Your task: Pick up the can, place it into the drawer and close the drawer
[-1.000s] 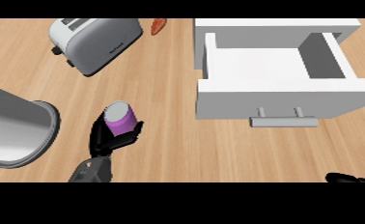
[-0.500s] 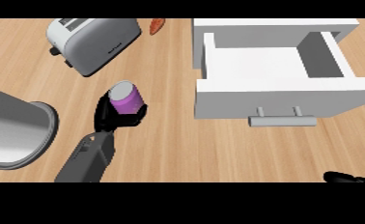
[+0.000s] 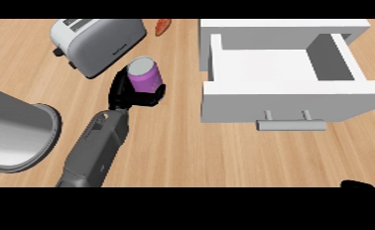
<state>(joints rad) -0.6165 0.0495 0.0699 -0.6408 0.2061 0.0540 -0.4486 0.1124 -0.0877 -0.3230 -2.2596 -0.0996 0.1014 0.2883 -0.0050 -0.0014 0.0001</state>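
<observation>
The left hand (image 3: 126, 94) is clamped on the can (image 3: 144, 74), its black fingers curled round the lower part of the purple body from the near side; the can's grey top is tilted a little away from the robot and is uncovered; whether the can's base touches the counter (image 3: 190, 149) or hangs just above it cannot be told from this steep angle. The grey left forearm (image 3: 95, 149) runs from the hand down to the lower edge of the view, slanting leftward.

Just beyond the can, up and to the left, lies a silver toaster (image 3: 99, 43), set at an angle, near the can but apart from it; past the toaster's right end, at the far edge of the counter, is a small orange thing (image 3: 162, 26), perhaps a carrot. At the left edge sits a large grey round pot (image 3: 22, 135), cut off by the frame, beside the forearm.

To the right of the can, apart from it, the white drawer (image 3: 278, 105) stands pulled open, its inside bare and white; its grey handle (image 3: 290, 124) sticks out of the front panel toward the robot. The can is outside the drawer, level with its left wall.

The right hand (image 3: 357, 184) shows only as a black sliver in the lower right corner; its state cannot be told.
</observation>
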